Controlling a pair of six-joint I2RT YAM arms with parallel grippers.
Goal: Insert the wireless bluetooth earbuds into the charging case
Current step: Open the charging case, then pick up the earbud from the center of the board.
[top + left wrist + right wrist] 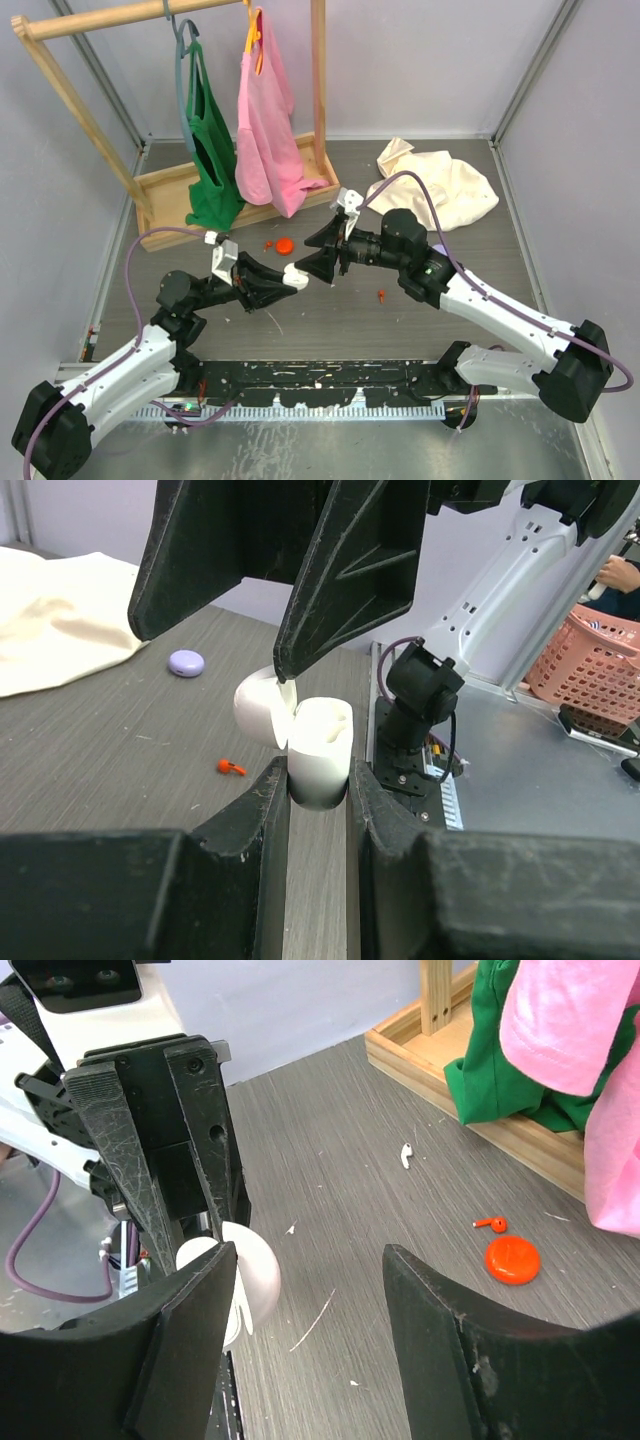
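I have the left gripper [318, 780] clamped on the open case [320, 752] over mid-table. The right gripper [308, 1258] gapes beside its lid [255, 708]. A red earbud [490, 1224] and a white earbud [405, 1155] lie loose toward the far edge.

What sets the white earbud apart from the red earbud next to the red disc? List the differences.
Colour: the white earbud is white, the red earbud orange-red.
Place: the red earbud lies right beside the red disc; the white earbud lies alone, with nothing beside it.
Shared: both are tiny, lie loose on the table, and neither is in the open white case that the left gripper holds.
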